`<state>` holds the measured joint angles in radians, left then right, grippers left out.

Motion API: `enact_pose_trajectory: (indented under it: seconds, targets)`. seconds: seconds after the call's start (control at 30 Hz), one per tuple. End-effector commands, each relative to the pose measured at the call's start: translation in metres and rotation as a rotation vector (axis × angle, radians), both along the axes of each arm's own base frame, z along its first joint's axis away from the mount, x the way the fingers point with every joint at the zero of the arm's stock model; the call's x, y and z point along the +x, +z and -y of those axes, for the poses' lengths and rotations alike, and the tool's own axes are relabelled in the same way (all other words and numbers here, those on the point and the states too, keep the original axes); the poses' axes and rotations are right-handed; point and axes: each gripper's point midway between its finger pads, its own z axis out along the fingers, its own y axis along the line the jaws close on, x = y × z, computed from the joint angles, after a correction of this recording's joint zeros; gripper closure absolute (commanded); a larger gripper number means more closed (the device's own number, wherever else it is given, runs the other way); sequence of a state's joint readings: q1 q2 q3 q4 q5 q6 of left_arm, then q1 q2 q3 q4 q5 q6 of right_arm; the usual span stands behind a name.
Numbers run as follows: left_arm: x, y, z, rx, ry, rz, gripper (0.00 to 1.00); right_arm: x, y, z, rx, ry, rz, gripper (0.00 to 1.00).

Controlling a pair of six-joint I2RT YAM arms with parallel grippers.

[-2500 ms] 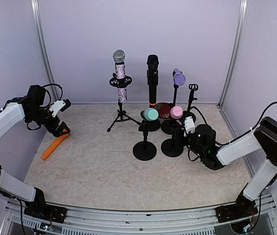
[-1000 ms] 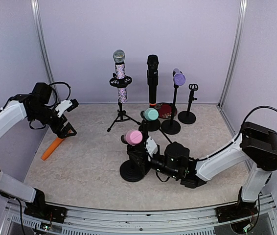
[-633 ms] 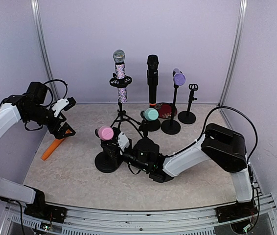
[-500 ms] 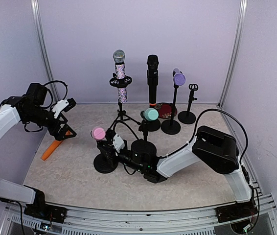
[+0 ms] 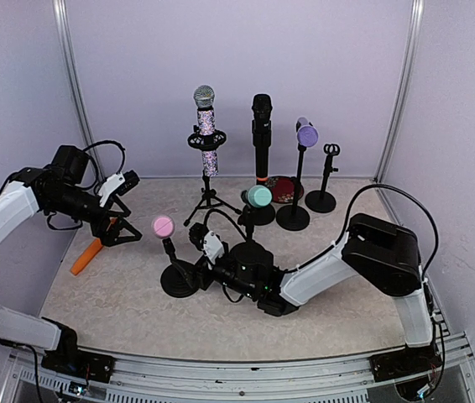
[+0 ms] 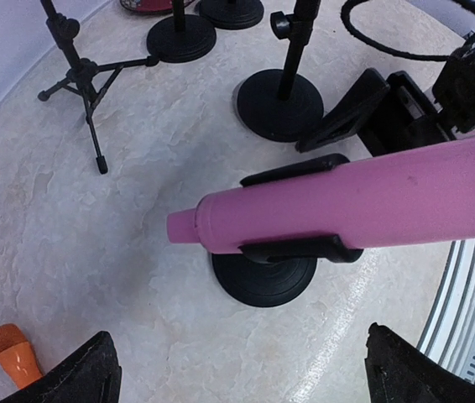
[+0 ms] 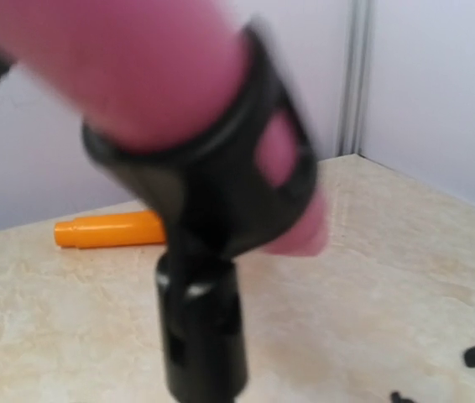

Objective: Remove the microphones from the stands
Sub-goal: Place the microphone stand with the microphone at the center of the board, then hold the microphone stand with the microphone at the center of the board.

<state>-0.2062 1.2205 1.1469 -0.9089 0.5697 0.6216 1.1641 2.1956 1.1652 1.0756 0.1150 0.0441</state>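
The pink microphone (image 5: 163, 226) lies in the black clip of a short stand (image 5: 179, 280) at the table's left centre. From the left wrist its long body (image 6: 363, 204) runs across the view above the round base (image 6: 264, 280). My left gripper (image 5: 122, 228) hovers open just left of the microphone, fingertips (image 6: 95, 369) wide apart and touching nothing. My right gripper (image 5: 200, 267) sits low just right of the stand post. Its fingers (image 6: 342, 113) are spread and hold nothing. The right wrist view is a blurred close-up of the clip and post (image 7: 200, 327).
An orange microphone (image 5: 95, 252) lies on the table at the left. Behind stand a sparkly microphone on a tripod (image 5: 206, 126), a black one (image 5: 261, 134), a purple one (image 5: 306, 134), a teal one (image 5: 258, 196) and an empty stand (image 5: 330, 168).
The right gripper dragged the stand with the pink microphone leftward across the table, then opened and let go. The left gripper moved right and up toward the microphone.
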Motion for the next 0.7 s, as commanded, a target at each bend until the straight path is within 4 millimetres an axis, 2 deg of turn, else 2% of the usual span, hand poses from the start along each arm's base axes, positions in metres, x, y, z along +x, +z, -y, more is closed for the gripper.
enact_pose_trajectory:
  seconds: [0.0,0.1,0.2,0.3,0.47,0.63,0.67]
  targets:
    - [0.001,0.008,0.012,-0.033,-0.044,0.025,0.01,-0.01,0.067,0.027,0.126,-0.035,0.063,0.2]
    - [0.002,-0.001,0.016,-0.081,-0.019,0.002,0.01,-0.019,0.096,0.029,0.135,-0.048,0.148,0.17]
    - [0.003,-0.011,0.021,-0.136,0.015,-0.035,0.01,-0.03,0.117,0.018,0.133,-0.041,0.228,0.16]
    - [0.004,-0.02,0.024,-0.172,0.046,-0.071,0.01,-0.038,0.131,0.004,0.13,-0.029,0.278,0.16]
    - [0.008,-0.033,0.025,-0.205,0.076,-0.083,0.04,-0.044,0.134,-0.014,0.098,-0.011,0.316,0.17]
    - [0.02,-0.046,0.03,-0.258,0.117,-0.101,0.13,-0.046,0.133,-0.022,0.074,-0.004,0.326,0.19]
    - [0.018,-0.048,0.038,-0.263,0.098,-0.108,0.15,-0.046,0.132,-0.023,0.068,-0.004,0.327,0.2]
